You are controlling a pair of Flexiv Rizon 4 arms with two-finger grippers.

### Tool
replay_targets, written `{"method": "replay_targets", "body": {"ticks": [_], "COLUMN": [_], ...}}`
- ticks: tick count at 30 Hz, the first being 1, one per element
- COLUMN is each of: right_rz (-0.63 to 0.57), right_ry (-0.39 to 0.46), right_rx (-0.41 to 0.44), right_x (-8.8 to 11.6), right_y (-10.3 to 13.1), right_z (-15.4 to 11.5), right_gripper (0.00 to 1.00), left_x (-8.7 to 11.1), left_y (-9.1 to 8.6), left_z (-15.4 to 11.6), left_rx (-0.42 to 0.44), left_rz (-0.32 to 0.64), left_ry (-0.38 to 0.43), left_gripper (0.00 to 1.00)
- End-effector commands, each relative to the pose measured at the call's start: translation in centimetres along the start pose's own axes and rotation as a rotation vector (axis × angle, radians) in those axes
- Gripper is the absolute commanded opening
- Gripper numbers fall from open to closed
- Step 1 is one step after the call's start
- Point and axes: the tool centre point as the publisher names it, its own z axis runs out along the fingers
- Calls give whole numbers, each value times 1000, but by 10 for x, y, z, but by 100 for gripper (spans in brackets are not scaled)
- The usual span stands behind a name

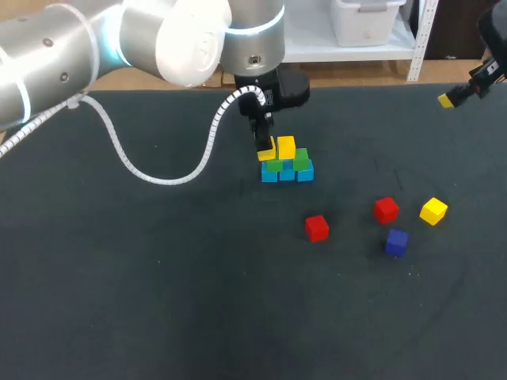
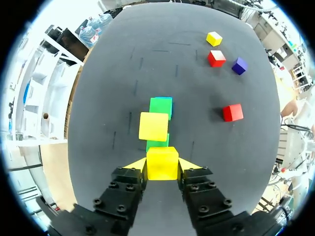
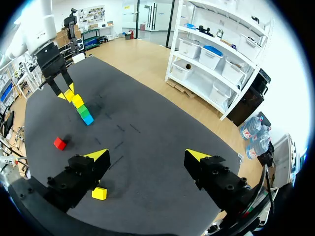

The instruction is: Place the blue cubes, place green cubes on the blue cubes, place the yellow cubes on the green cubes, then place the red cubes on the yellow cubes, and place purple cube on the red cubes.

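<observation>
A dark matte table [image 1: 158, 301] carries a row of light-blue cubes [image 1: 287, 174]. Two red cubes [image 1: 317, 228], one yellow cube [image 1: 433, 211] and one purple cube [image 1: 397, 241] lie well apart from it.

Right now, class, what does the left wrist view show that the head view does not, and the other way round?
Only the left wrist view: both fingertips of the left gripper touching the held yellow cube from two sides. Only the head view: the right gripper near the table's far right corner, and the white coiled cable. Both: two red cubes, the loose yellow cube, the purple cube.
</observation>
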Motion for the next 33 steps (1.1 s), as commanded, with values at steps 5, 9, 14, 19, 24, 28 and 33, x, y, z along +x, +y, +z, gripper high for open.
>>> {"method": "replay_targets", "body": {"ticks": [5,9,14,19,24,28,33], "right_rz": [0,0,0,0,0,0,0], "right_ry": [0,0,0,0,0,0,0], "right_rx": [-4,-4,-4,-4,-4,-4,-4], "right_x": [-1,-1,-1,-1,-1,-1,-1], "right_y": [-1,-1,-1,-1,-1,-1,-1], "right_z": [1,1,1,1,1,1,1], "right_gripper": [100,100,100,100,100,100,100], "left_x": [-2,-1,-2,-4,-6,-6,-7], "left_y": [7,9,9,9,6,6,6], "left_z": [4,6,5,6,7,7,8], "left_rx": [0,-3,-3,-4,-1,-2,-5], "left_rz": [6,1,8,11,18,17,17], "left_ry": [10,11,15,16,18,19,19], "left_gripper": [0,0,0,0,0,0,0]}}
